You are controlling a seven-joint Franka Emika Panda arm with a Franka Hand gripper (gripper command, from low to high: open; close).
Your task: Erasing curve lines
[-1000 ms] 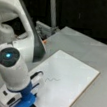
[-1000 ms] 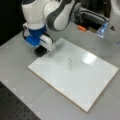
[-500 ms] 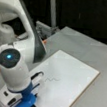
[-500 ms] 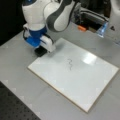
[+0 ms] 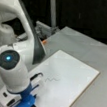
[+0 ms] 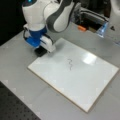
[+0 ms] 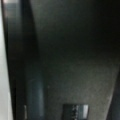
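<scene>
Gripper (image 6: 41,50) sits low at the near-left corner of the white board (image 6: 87,82) in a front view, just off the board's edge over the grey table (image 6: 20,75); a black eraser block (image 6: 40,52) shows directly under the blue-and-white hand, looks down at or near table level. Can't tell whether the jaws are clamped on the block or how wide they stand, since the hand body hides them. In a front view the gripper (image 5: 29,105) is at the bottom-left, mostly covered by the arm's white wrist with the lit blue ring (image 5: 8,58). Curve lines (image 6: 70,63) are intact: 1 short dark squiggle near the board's middle, well apart from the gripper and eraser; the same stroke (image 5: 52,79) shows on the board (image 5: 76,78) just right of the hand, with no smearing visible around it. Board lies flat, glare patch right of the squiggle. Behind the board: a small orange object (image 6: 81,28) and a dark open box (image 6: 91,20) on the table near the top. Wrist view is almost all dark, a pale strip (image 7: 3,75) down the left edge and a small grey rectangle (image 7: 75,111) at the bottom; nothing identifiable there.
</scene>
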